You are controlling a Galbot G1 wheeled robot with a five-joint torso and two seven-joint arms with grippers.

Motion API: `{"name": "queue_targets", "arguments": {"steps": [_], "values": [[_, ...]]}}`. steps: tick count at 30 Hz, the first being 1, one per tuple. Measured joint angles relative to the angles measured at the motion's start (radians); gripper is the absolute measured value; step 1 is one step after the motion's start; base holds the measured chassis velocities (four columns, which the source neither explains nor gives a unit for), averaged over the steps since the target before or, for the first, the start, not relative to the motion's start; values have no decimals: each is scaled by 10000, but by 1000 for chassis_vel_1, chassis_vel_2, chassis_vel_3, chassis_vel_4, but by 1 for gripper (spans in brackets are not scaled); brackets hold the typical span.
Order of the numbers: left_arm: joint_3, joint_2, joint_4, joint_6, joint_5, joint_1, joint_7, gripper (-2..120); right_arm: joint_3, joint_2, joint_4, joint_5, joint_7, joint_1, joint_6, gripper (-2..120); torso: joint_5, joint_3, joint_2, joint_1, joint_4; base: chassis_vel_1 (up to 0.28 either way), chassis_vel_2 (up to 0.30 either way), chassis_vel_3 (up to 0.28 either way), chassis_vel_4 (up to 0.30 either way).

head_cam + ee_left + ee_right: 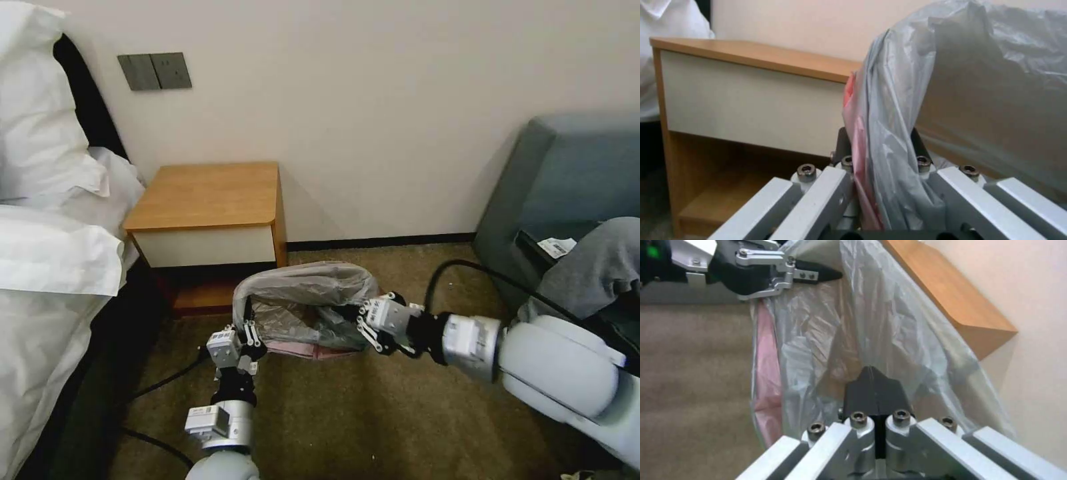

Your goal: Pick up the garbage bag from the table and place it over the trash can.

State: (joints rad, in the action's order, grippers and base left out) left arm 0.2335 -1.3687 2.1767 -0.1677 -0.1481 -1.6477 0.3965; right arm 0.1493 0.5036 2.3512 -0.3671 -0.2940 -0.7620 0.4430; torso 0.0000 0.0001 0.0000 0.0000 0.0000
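The garbage bag (308, 288), grey and crinkly with a pinkish band (313, 349) along its lower edge, hangs open from my left gripper over the carpet, just in front of the table's right corner. My left gripper (248, 315) is shut on the bag's left edge, with bunched film and pink band between its fingers (843, 140). My right gripper (348, 312) is shut on nothing inside the bag's right side, its black fingertips (872, 386) pressed together against the film. The table (207, 195) stands against the wall with a bare top. The trash can is hidden.
A bed with white linen (47, 267) runs along the left. A grey armchair (567, 180) and a person's grey-clothed leg (597, 267) are at the right. Black cables (160, 381) lie on the carpet at the left. Open carpet (373, 420) lies in front of the bag.
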Motion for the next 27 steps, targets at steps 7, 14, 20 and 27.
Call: {"name": "queue_targets", "arguments": {"steps": [7,14,20,27], "values": [[22,15,-309,0,-41,352,-1,5,1621,771,-558,318,57,1441,696,0,0,0,0,0,0,0,0,0,0],[-53,35,-364,-3,-41,411,-12,5,3256,1410,-1131,544,210,2826,1724,0,-1,0,0,0,0,0,0,0,0],[-31,74,-345,-26,-36,387,-19,5,3937,1697,-1577,870,243,3497,2195,0,-1,0,0,0,1,0,0,0,0],[-18,77,-338,-47,-35,406,-21,5,4202,1777,-1824,1163,215,3792,2365,0,0,-1,0,-1,-1,0,0,0,0]]}}
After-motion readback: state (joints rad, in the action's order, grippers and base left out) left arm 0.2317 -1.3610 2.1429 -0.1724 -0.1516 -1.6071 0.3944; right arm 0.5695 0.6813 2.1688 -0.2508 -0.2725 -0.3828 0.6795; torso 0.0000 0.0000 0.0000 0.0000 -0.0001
